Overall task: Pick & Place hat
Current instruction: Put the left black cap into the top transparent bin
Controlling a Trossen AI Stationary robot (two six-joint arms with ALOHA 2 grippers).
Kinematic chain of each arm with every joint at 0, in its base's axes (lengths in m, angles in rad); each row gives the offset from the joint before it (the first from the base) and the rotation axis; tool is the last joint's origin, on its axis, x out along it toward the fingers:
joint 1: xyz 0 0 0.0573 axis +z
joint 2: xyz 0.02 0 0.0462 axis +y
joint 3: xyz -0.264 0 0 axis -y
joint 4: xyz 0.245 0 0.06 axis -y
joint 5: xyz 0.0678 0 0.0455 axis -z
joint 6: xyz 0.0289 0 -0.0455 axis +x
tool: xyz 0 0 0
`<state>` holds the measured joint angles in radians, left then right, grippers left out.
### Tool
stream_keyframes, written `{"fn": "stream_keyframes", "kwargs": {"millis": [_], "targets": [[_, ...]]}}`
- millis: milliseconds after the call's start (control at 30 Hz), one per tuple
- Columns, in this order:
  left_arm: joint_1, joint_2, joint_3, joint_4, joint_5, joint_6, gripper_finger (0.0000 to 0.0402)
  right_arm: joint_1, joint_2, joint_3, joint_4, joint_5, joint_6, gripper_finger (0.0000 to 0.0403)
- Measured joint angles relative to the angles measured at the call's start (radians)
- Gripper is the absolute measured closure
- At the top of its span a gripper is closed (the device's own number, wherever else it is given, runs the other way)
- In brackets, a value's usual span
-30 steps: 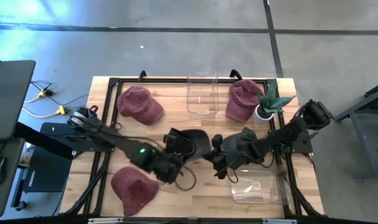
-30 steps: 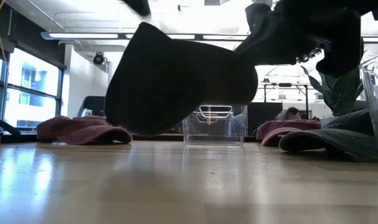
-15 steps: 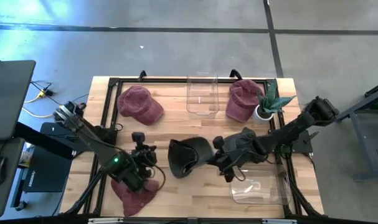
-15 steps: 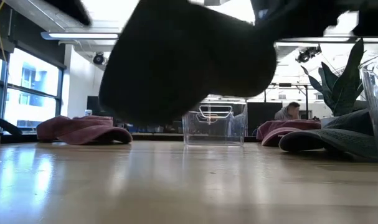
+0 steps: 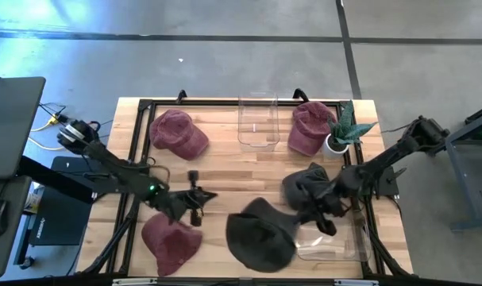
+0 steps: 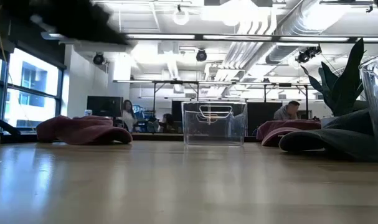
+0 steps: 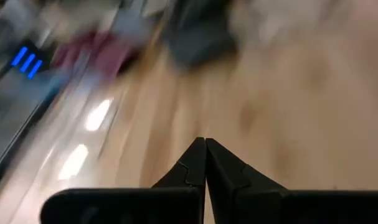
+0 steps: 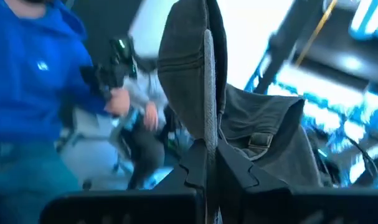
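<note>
From above, the right gripper hangs over the front right of the table, fingers pinched on the edge of a dark grey hat that spreads out just beside the clear bin at the front right corner. A second dark hat lies under the right arm, and three maroon caps sit apart: one at the back left, one at the back right next to the potted plant, one at the front left. Another clear bin stands at the back centre. The left gripper hovers mid-left, fingers pressed together on nothing. At table level, the back bin stands centre, maroon caps on either side, a dark hat at right. The left wrist camera shows its fingertips together over bare wood. The right wrist camera shows its fingers clamping the grey hat's fabric, with a person in a blue top behind.
</note>
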<state>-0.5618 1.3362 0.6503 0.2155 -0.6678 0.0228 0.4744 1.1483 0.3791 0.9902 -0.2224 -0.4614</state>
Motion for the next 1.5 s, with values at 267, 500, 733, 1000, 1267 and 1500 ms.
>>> {"fn": "stream_keyframes", "kwargs": {"millis": [267,500,733,1000,1267,1500], "targets": [[0.201,0.114,0.026,0.502,0.478,0.465,0.0398,-0.031,0.003,0.028,0.084,-0.154,0.011,0.0393],[0.329,0.193,0.150,0.545,0.727,0.397,0.0307,-0.033,0.004,0.032,0.098,-0.222,-0.054,0.0396],[0.395,0.334,0.341,0.530,0.996,0.166,0.0180,-0.071,0.044,0.032,0.158,-0.254,-0.067,0.0394],[0.378,0.488,0.547,0.444,1.113,0.184,0.0157,-0.089,0.052,0.032,0.177,-0.257,-0.037,0.0391],[0.358,0.490,0.574,0.437,1.149,0.190,0.0222,-0.089,0.052,0.032,0.150,-0.256,-0.010,0.0394],[0.359,0.491,0.573,0.438,1.152,0.182,0.0306,-0.089,0.052,0.032,0.132,-0.248,-0.006,0.0392]]}}
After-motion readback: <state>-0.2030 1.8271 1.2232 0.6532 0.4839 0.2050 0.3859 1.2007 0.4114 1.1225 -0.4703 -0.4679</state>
